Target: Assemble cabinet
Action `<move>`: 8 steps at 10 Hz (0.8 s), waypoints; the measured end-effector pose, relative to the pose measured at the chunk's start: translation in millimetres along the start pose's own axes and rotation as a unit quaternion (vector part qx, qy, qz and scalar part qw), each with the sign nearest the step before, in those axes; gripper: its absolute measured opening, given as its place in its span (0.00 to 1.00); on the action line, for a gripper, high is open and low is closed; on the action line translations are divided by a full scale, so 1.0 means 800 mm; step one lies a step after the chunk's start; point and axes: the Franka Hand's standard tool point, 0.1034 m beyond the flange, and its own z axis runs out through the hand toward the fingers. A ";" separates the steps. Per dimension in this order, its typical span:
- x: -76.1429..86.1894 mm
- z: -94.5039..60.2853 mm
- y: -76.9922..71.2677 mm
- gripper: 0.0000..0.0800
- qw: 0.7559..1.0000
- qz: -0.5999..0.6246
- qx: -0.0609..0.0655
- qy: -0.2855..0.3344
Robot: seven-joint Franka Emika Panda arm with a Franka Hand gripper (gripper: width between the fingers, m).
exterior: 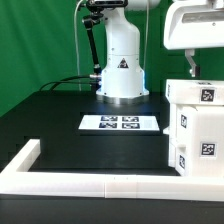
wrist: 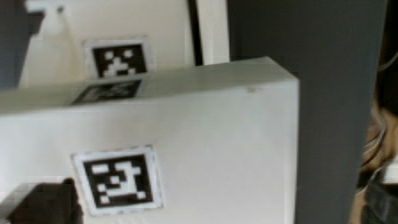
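One cabinet (exterior: pixel 196 128) sits right beneath my hand (exterior: pixel 190 68) on the surface; I'm released, not clenched. Best descend slowly, square to the top panel.

Franka Emika Panda arm (exterior: pixel 122 45): glossy white moulded shell on a rounded white pedestal base (exterior: pixel 122 78) with a grey ring at its foot. Black triangular warning label on the base front. A black camera and its mount show beside the white segments of the upper links. Black cables run out from the base. Wrist housing (exterior: pixel 196 25): white, boxy with rounded corners, with a grey recessed panel.
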 end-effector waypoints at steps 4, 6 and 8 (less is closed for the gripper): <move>0.000 0.001 0.015 1.00 0.971 -0.241 -0.001 -0.011; 0.000 0.002 0.017 1.00 0.957 -0.289 -0.001 -0.011; 0.001 0.002 0.019 1.00 0.938 -0.347 -0.002 -0.011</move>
